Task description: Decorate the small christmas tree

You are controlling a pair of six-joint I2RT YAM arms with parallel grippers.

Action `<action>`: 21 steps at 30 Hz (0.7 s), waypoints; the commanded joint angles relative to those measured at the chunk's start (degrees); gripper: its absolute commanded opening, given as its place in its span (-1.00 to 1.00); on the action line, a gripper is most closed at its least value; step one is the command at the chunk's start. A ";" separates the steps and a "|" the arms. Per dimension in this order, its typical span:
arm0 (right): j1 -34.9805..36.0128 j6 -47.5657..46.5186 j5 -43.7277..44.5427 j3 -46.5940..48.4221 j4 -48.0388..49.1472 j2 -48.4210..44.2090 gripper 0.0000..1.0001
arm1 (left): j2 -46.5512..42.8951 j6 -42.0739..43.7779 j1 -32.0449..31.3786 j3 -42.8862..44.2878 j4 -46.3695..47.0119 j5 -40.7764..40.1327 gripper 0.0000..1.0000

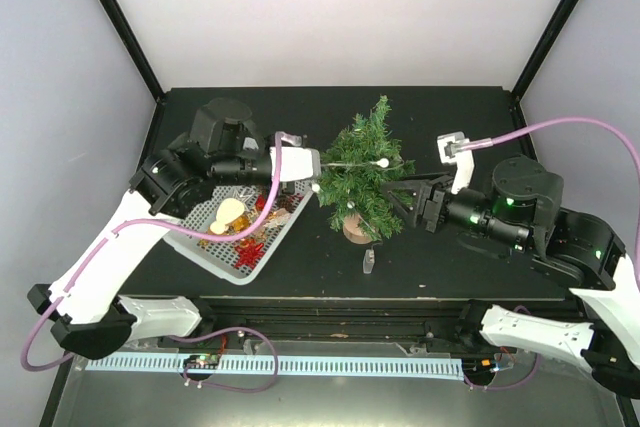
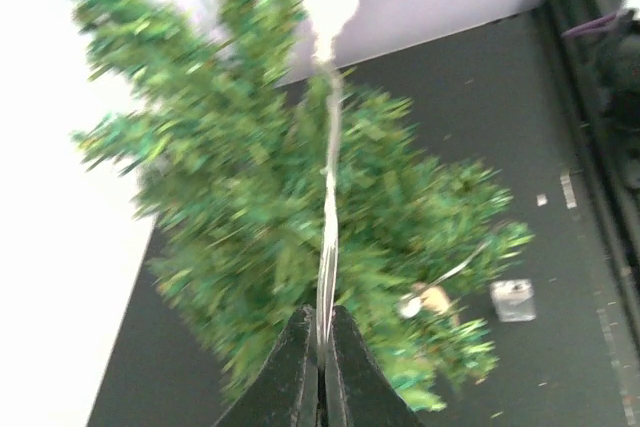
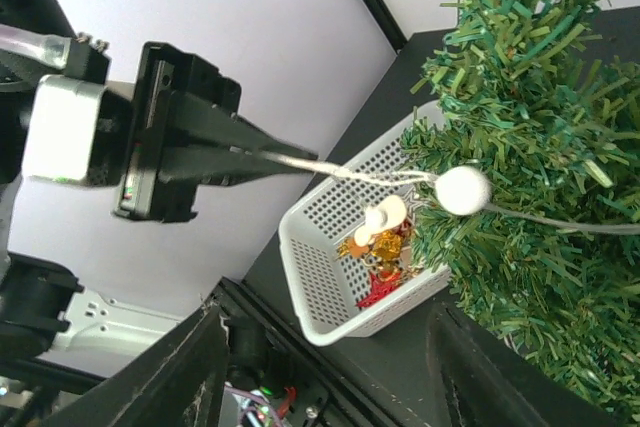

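The small christmas tree (image 1: 365, 172) stands mid-table on a round wooden base (image 1: 355, 229). It also fills the left wrist view (image 2: 280, 237) and the right side of the right wrist view (image 3: 540, 147). My left gripper (image 1: 318, 169) (image 2: 322, 319) is shut on a thin silver string (image 2: 327, 197) that carries a white ball (image 2: 330, 2) (image 1: 381, 162) (image 3: 462, 190) lying against the branches. That gripper (image 3: 280, 157) shows in the right wrist view too. My right gripper (image 1: 400, 202) (image 3: 330, 367) sits at the tree's right side, open, with nothing between its fingers.
A white perforated basket (image 1: 262, 257) (image 3: 320, 277) left of the tree holds gold, red and cream ornaments (image 1: 240, 227) (image 3: 385, 242). A small clear object (image 1: 368, 263) (image 2: 513, 299) lies on the black table in front of the tree. Light walls enclose the table's sides and back.
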 commanded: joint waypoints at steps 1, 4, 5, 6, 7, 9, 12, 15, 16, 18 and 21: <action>0.42 -0.53 2.29 -0.63 1.73 -2.21 0.14 | -0.35 2.38 5.22 3.24 1.47 -4.10 -0.97; 0.38 -0.71 4.44 -0.99 1.48 -3.69 0.17 | 0.38 3.12 9.02 4.39 3.71 -4.28 -0.97; 0.41 -0.82 5.24 -1.09 1.24 -4.11 0.18 | 0.86 3.41 9.84 4.76 4.51 -4.79 -0.97; 0.42 -0.83 6.29 -1.16 0.76 -4.41 0.19 | 1.41 3.90 10.45 5.09 5.16 -5.36 -0.97; 0.42 -0.90 7.18 -1.11 0.23 -4.60 0.19 | 2.02 4.38 11.00 5.28 5.85 -5.89 -0.97; 0.39 -1.13 8.15 -1.35 -0.10 -4.98 0.20 | 3.28 5.15 11.79 5.49 8.08 -6.83 -0.97; 0.42 -1.56 8.88 -2.32 0.50 -5.57 0.20 | 6.83 5.48 12.00 5.46 12.35 -7.85 -0.97; 0.42 -2.07 9.30 -2.79 0.77 -5.71 0.20 | 10.75 5.38 11.87 7.01 15.27 -7.58 -0.97; 0.40 -2.31 9.44 -2.81 0.73 -5.71 0.20 | 12.36 5.27 11.87 7.98 15.77 -7.50 -0.97; 0.41 -2.74 9.87 -3.00 0.44 -5.78 0.20 | 15.25 5.09 11.88 9.41 17.43 -7.58 -0.97; 0.36 -3.43 10.61 -3.43 0.33 -6.30 0.21 | 18.41 5.21 11.87 9.70 21.98 -8.15 -0.97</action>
